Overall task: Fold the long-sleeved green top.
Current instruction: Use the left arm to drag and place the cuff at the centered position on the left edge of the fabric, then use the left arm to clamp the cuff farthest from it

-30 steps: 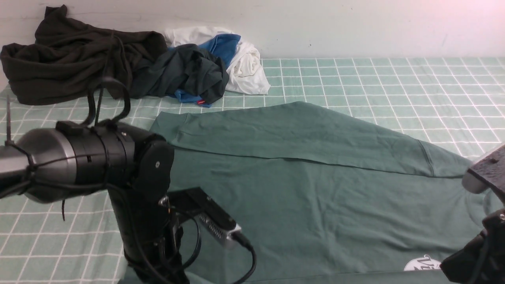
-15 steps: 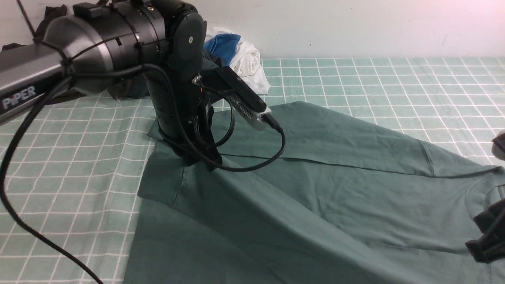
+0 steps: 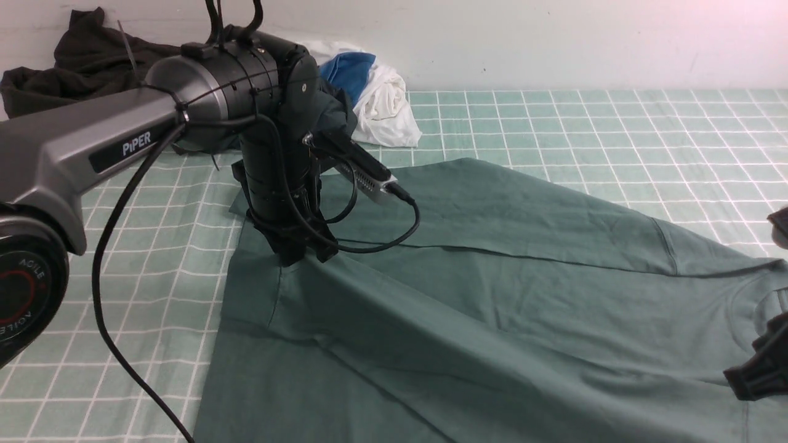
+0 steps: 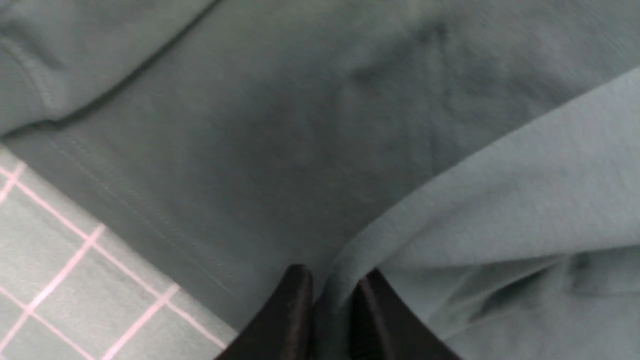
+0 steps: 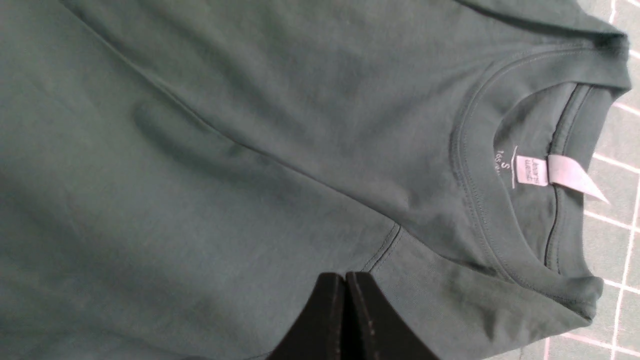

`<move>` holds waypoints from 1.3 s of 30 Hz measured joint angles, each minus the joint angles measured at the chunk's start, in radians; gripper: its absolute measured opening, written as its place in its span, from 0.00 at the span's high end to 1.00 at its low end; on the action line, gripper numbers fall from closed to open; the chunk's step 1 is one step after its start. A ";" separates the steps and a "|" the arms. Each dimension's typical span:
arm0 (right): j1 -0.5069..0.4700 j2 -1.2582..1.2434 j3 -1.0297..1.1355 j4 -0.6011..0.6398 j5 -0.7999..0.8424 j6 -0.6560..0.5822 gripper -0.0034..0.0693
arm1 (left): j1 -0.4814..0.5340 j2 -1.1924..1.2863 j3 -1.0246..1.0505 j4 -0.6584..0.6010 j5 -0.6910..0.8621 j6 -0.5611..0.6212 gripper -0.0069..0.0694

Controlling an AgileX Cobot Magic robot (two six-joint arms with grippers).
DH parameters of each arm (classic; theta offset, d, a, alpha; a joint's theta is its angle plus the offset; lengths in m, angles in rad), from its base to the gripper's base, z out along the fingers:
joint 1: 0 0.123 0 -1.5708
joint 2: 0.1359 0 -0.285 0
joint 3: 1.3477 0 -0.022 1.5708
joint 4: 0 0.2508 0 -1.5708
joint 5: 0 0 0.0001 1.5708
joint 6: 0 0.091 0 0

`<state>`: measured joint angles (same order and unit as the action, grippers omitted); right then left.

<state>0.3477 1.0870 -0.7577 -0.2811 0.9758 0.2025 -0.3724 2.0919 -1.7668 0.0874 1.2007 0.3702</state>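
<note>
The green long-sleeved top (image 3: 492, 307) lies spread across the checked table, with its near part drawn over its middle in a long slanting fold. My left gripper (image 3: 301, 257) is at the top's far left corner, shut on a ridge of the green fabric (image 4: 250, 150) that shows between its fingers (image 4: 330, 282). My right gripper (image 3: 757, 375) is at the right edge, shut on nothing above the top's fabric (image 5: 250, 100) by the shoulder seam, tips together (image 5: 345, 277). The round neck with its white label (image 5: 565, 177) lies just beside it. The chest logo is hidden.
A blackish-brown hooded garment (image 3: 80, 61) lies at the far left by the wall. A very dark green garment (image 3: 335, 114) and white and blue clothes (image 3: 381, 98) lie behind my left arm. Green checked cloth (image 3: 615, 123) covers the table at the far right.
My left gripper has carried the top's near edge from the front up to the far left, folding it over. The logo is now covered. The right gripper has shifted sideways.
</note>
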 joint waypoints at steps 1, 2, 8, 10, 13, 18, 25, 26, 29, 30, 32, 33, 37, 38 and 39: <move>0.000 0.008 0.000 0.001 -0.001 0.000 0.97 | 0.003 0.001 -0.010 0.001 -0.003 -0.012 0.71; 0.000 0.017 0.000 0.002 -0.006 0.000 0.97 | 0.006 0.002 -0.020 0.004 -0.006 -0.029 0.67; 0.000 0.105 -0.026 0.012 -0.028 -0.001 0.97 | 0.075 0.024 -0.124 0.003 -0.023 -0.170 0.36; 0.000 0.134 -0.056 0.012 -0.030 -0.004 0.97 | 0.111 0.046 -0.161 0.002 -0.034 -0.200 0.31; 0.000 0.171 -0.099 0.012 -0.031 -0.004 0.97 | 0.168 0.095 -0.195 -0.015 -0.089 -0.237 0.28; 0.000 0.203 -0.148 0.012 -0.039 -0.004 0.97 | 0.241 0.197 -0.241 -0.082 -0.209 -0.294 0.28; 0.000 0.211 -0.157 0.015 -0.042 -0.022 0.97 | 0.269 0.304 -0.278 -0.133 -0.313 -0.320 0.37; 0.000 0.211 -0.157 0.015 -0.042 -0.023 0.97 | 0.269 0.304 -0.278 -0.135 -0.313 -0.320 0.40; 0.000 0.211 -0.157 0.015 -0.042 -0.023 0.97 | 0.267 0.305 -0.278 -0.142 -0.313 -0.320 0.54; 0.000 0.211 -0.157 0.015 -0.042 -0.023 0.97 | 0.267 0.305 -0.278 -0.145 -0.313 -0.320 0.56; 0.000 0.211 -0.157 0.015 -0.046 -0.023 0.97 | 0.265 0.304 -0.287 -0.147 -0.308 -0.315 0.73; 0.000 0.211 -0.157 0.015 -0.047 -0.023 0.97 | 0.265 0.303 -0.293 -0.147 -0.303 -0.310 0.78; 0.000 0.211 -0.157 0.018 -0.055 -0.024 0.97 | 0.265 0.292 -0.325 -0.146 -0.262 -0.285 0.87; 0.000 0.211 -0.157 0.018 -0.057 -0.024 0.97 | 0.265 0.283 -0.333 -0.146 -0.250 -0.284 0.87; 0.000 0.211 -0.157 0.018 -0.057 -0.024 0.97 | 0.265 0.277 -0.340 -0.146 -0.239 -0.284 0.87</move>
<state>0.3477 1.2980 -0.9146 -0.2634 0.9191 0.1785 -0.1073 2.3693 -2.1065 -0.0587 0.9612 0.0859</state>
